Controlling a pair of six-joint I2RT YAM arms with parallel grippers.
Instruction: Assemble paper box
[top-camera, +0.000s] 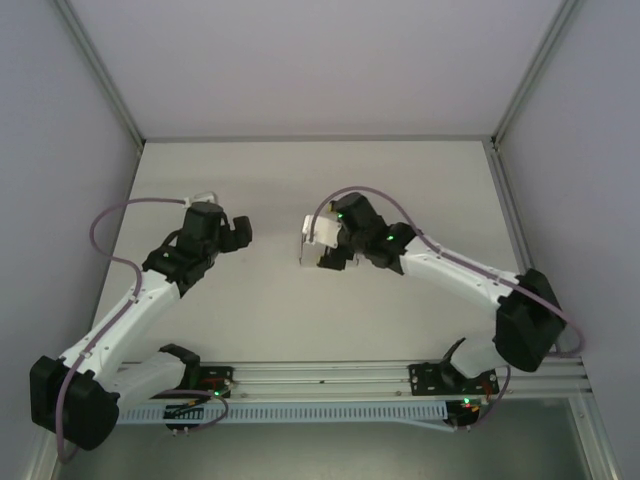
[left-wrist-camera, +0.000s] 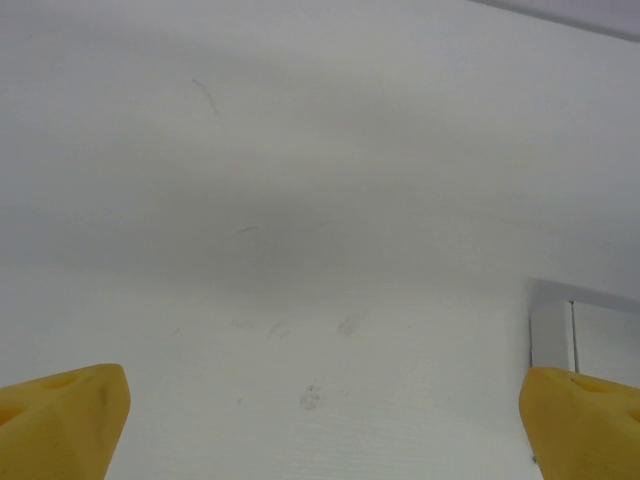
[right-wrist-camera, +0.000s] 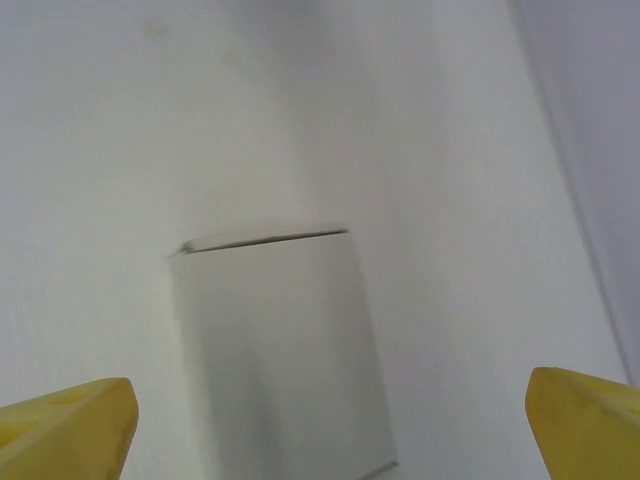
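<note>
Two grippers gape wide, holding nothing: the left gripper (left-wrist-camera: 320, 425) hangs over bare table (left-wrist-camera: 250, 360), while the right gripper (right-wrist-camera: 325, 430) hovers above the paper box (right-wrist-camera: 280, 340) mid-table without touching it. An off-centre squeeze could crush its thin walls or topple it.

Work surface: white matte table (top-camera: 300, 180), running from the far panel to the near edge.
Surface condition: faint grey scuffs (left-wrist-camera: 310, 397) and one thin scratch (left-wrist-camera: 205, 95), seen in the left wrist view.
Far side: plain white back wall (top-camera: 320, 60), meeting the table at a straight seam.
Sides: pale grey left wall (top-camera: 50, 150) and right wall (top-camera: 595, 130), unmarked.
Framing: aluminium struts (top-camera: 100, 70) along both upper wall corners.
Near edge: aluminium rail (top-camera: 330, 373), with a slotted strip (top-camera: 330, 410) just in front of it.
Below edge: grey-green surface (top-camera: 350, 450), detail unclear.
Light: even and diffuse, with soft shadows on the table.
</note>
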